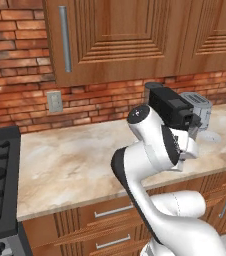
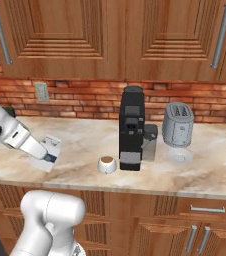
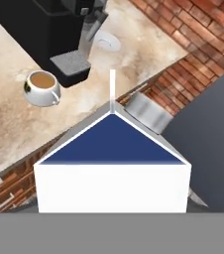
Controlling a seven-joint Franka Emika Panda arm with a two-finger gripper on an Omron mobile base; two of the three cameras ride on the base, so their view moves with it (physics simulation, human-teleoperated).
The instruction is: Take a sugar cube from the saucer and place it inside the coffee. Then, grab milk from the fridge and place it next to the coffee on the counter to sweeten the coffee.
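Milk carried over tabletop, left of coffee.
Gripper (image 2: 46,156) clamped on milk (image 2: 48,152); coffee (image 2: 106,163) sits well to its right, before the coffee machine (image 2: 132,127).

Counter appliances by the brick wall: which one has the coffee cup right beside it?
The black coffee machine. The coffee sits just left of its base on the counter, while the silver toaster stands farther right, behind the saucer.

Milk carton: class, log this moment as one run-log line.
gripper: holding milk | milk: tilted over counter, left of coffee | coffee: beside coffee machine | saucer: before toaster
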